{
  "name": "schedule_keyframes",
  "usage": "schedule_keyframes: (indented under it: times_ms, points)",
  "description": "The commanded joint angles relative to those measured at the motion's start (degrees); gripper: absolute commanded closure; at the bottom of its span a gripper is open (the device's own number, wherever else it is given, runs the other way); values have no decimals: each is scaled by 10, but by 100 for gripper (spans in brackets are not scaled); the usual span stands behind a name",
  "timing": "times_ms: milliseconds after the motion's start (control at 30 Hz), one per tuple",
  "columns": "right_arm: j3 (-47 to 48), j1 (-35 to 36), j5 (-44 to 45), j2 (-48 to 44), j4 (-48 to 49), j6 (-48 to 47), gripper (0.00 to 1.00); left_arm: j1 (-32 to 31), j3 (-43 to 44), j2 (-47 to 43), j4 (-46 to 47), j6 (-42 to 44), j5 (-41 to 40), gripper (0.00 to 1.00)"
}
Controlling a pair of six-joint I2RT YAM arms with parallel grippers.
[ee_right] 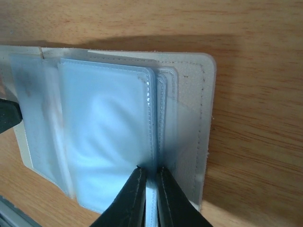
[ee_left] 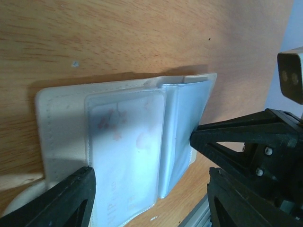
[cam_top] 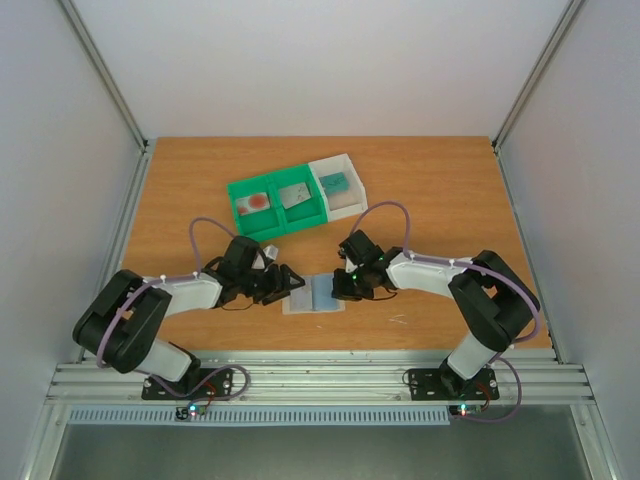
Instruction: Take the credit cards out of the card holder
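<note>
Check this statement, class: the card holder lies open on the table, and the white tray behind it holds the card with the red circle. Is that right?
No. The white tray holds a teal card; the red-circle card sits in the green tray. The card holder does lie open on the table. See the top external view.

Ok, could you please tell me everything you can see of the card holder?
The card holder lies open and flat on the wooden table, near its front edge, between the two arms. Its cover looks like pale beige leather with stitched edges and rounded corners. Inside is a stack of frosted clear plastic sleeves, and faint reddish marks show through one of them. The right gripper is pinched on the sleeves' edge, and the open left gripper straddles the holder.
</note>
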Motion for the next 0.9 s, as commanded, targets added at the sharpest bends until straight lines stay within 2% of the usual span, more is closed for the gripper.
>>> schedule_keyframes:
  times_ms: [0, 167, 300, 467, 667, 867]
  points:
    - [-27, 18, 10, 13, -1, 16, 94, -4, -10, 14, 67, -42, 30, 34]
    - [-19, 18, 5, -11, -16, 16, 95, -4, -1, -10, 37, -51, 33, 32]
    - [1, 17, -3, -37, -38, 17, 88, -4, 13, -39, -49, -18, -7, 31]
    - [26, 18, -25, -51, -49, 18, 84, -3, 28, -78, -143, 29, -48, 29]
    - [56, 21, -65, -40, -26, 25, 81, -1, 25, -80, -126, 31, -36, 29]
    - [87, 29, -103, -4, -1, 34, 91, 0, 25, -60, -90, 14, -18, 30]
